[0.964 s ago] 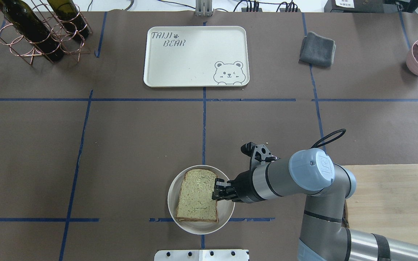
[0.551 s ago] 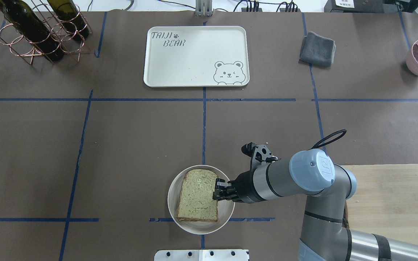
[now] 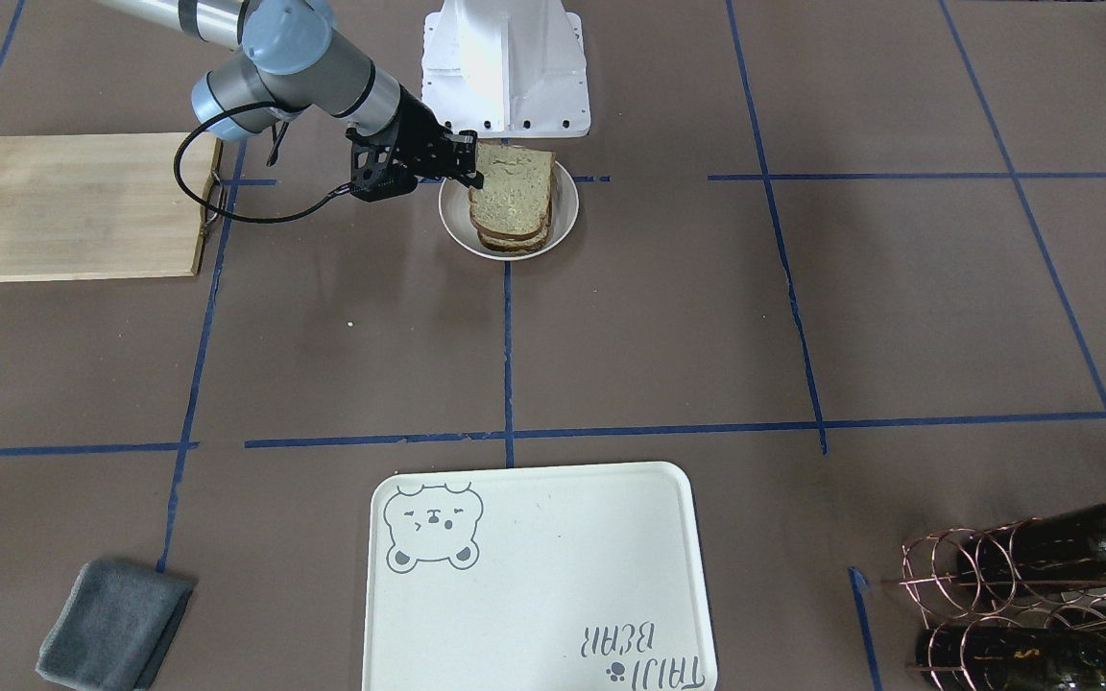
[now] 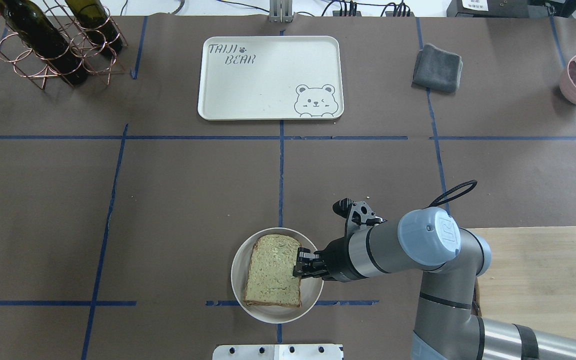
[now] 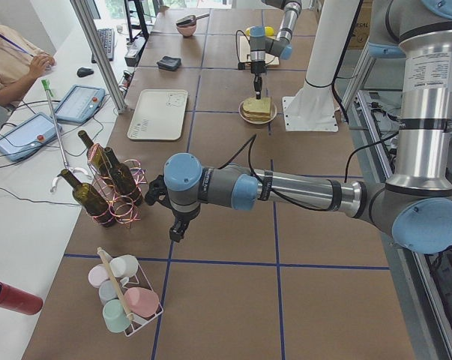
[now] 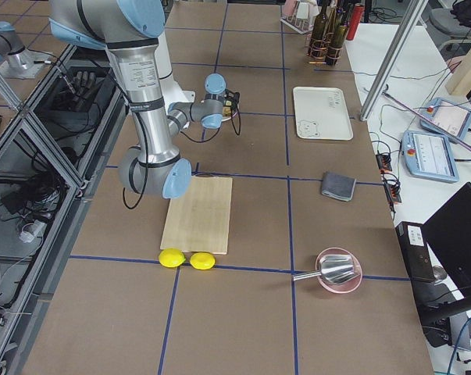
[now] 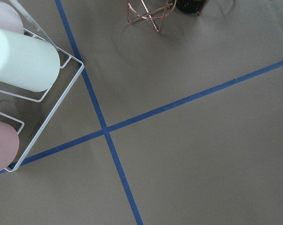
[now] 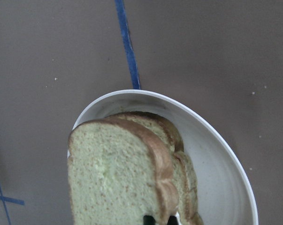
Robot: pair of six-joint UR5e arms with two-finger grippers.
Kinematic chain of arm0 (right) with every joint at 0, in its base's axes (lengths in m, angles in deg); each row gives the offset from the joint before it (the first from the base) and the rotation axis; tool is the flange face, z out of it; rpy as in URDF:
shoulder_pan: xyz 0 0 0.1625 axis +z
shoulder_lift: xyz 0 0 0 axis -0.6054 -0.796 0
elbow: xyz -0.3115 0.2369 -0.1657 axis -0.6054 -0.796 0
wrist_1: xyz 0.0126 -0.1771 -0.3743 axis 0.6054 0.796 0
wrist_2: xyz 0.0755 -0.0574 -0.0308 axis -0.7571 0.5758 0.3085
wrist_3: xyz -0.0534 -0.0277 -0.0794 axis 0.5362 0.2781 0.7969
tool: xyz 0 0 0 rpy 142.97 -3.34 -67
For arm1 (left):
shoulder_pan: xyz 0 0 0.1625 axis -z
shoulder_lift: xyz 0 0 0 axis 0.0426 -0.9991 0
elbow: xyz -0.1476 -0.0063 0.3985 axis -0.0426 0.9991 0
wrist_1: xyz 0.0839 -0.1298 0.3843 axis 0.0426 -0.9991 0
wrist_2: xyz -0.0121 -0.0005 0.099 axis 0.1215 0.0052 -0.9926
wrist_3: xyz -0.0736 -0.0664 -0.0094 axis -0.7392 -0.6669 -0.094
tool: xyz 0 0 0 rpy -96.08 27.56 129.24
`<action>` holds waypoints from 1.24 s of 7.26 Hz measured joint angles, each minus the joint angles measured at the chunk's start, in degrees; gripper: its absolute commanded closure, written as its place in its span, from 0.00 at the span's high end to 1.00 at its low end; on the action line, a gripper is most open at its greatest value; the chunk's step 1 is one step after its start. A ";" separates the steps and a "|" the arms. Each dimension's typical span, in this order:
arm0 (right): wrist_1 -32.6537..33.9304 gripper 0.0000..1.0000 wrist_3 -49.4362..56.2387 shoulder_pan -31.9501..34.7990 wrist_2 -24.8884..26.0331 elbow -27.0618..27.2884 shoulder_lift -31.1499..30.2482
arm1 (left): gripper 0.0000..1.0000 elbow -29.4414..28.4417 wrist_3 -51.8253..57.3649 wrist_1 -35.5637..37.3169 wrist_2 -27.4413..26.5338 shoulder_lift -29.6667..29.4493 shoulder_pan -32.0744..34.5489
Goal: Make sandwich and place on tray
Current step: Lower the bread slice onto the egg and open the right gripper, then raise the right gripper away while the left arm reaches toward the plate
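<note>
1. Note the right gripper [image 4: 299,263] at lower centre of the overhead view: jaws narrow, apparently nipped on the right-hand crust of the top slice [image 4: 274,265].
2. Find the sandwich [image 3: 513,206] on the small plate [image 4: 313,296], upper centre of the front-facing view. Top slice tilted up on the gripper's side, lower slice flat beneath it, egg hidden.
3. Read the step as settling the top slice square on the stack, ahead of any carry.
4. Lower slowly and level, lining crust over crust. Let go only once the slice lies flat, or expect it to slide toward the plate's rim.
5. Pinch lightly, since soft bread probably dents or tears under a hard squeeze.
6. For the carry, consider taking the plate by its rim rather than the bread, as the loose layers would likely shift.
7. Aim for the tray [image 4: 208,112], upper centre of the overhead view and well apart from the plate. Travel low and steady.
8. Leave the left gripper [image 5: 176,234] parked at left centre of the left side view, near the bottle rack [image 5: 106,187] and far from the sandwich. Cannot tell whether wide or closed.
</note>
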 measured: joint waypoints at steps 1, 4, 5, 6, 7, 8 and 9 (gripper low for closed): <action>0.03 0.56 0.00 -0.07 0.21 -0.01 -0.01 | 1.00 0.03 0.00 0.00 0.02 -0.03 0.00; 0.10 1.00 -0.01 0.26 0.24 0.25 0.06 | 1.00 0.22 -0.34 -0.08 0.00 -0.20 -0.02; 0.10 1.00 -0.07 1.12 -0.09 0.94 -0.05 | 1.00 0.24 -2.21 -0.49 0.04 -0.40 -0.28; 0.44 1.00 -0.13 2.85 -0.72 2.29 -0.90 | 1.00 0.30 -6.31 -2.55 0.06 -0.62 -1.14; 2.72 1.00 -0.14 5.87 -2.30 4.47 -2.72 | 0.99 0.45 -12.64 -6.81 0.05 -0.71 -3.32; 7.68 1.00 -0.04 9.51 -4.41 7.36 -4.43 | 0.94 0.95 -20.40 -11.43 0.01 -0.74 -6.48; 13.92 1.00 1.05 12.94 -6.03 9.97 -5.48 | 0.87 2.29 -29.88 -16.02 -0.01 -0.76 -10.58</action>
